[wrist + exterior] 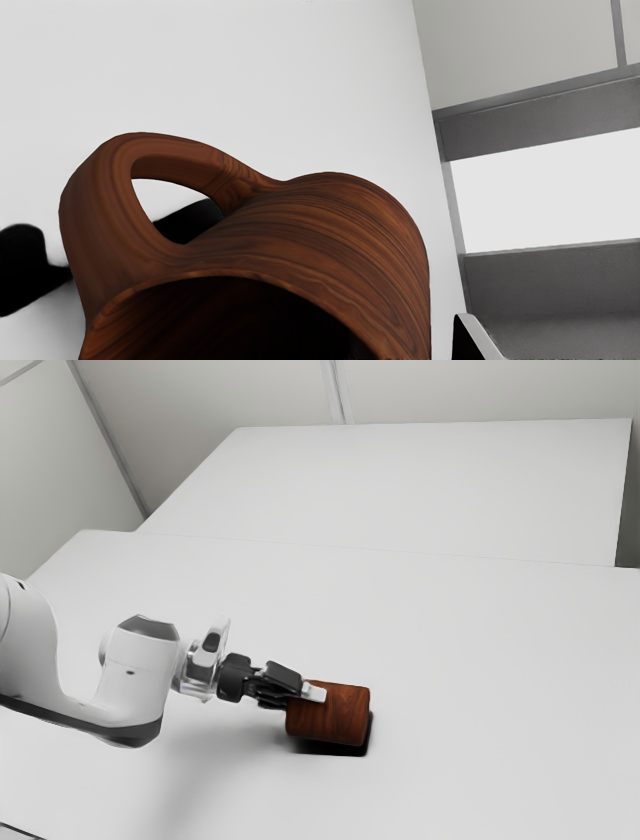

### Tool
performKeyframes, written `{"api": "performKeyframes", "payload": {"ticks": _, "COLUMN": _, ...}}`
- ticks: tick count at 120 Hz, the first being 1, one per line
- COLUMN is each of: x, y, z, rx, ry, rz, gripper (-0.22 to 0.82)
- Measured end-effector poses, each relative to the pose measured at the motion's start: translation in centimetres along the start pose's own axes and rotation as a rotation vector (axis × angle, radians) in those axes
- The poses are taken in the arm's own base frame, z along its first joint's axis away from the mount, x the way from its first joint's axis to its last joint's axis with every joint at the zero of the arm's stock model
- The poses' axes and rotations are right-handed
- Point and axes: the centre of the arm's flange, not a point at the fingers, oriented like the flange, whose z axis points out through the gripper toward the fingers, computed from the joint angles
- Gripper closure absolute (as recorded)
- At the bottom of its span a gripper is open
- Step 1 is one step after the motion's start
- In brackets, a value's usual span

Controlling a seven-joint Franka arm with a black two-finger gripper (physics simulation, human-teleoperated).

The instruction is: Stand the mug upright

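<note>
The brown wooden mug [338,714] lies on its side at the table, its mouth toward the gripper [312,692] and its base toward the exterior view's right. In the wrist view the mug [320,220] shows its dark mouth close to the camera, with the handle [110,200] standing out at one side. The gripper [320,347] is open at the mug's rim. One finger [475,337] stands outside the wall across a small gap from it; the mug hides the other finger there.
The white table [480,690] carries the mug's dark shadow. Behind it stands another white surface [420,490], with pale walls [200,395] beyond. The table's edge runs past the mug in the wrist view.
</note>
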Motion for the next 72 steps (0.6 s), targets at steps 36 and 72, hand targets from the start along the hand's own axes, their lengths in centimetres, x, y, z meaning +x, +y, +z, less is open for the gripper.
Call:
{"api": "performKeyframes", "payload": {"ticks": 36, "x": 0.7, "y": 2.6, "z": -0.6, "rx": -0.014, "ry": 0.021, "rz": 0.134, "gripper": 0.74}}
{"api": "performKeyframes", "payload": {"ticks": 72, "x": 5.5, "y": 11.2, "z": -1.1, "rx": 0.067, "ry": -0.073, "rz": 0.431, "gripper": 0.77}}
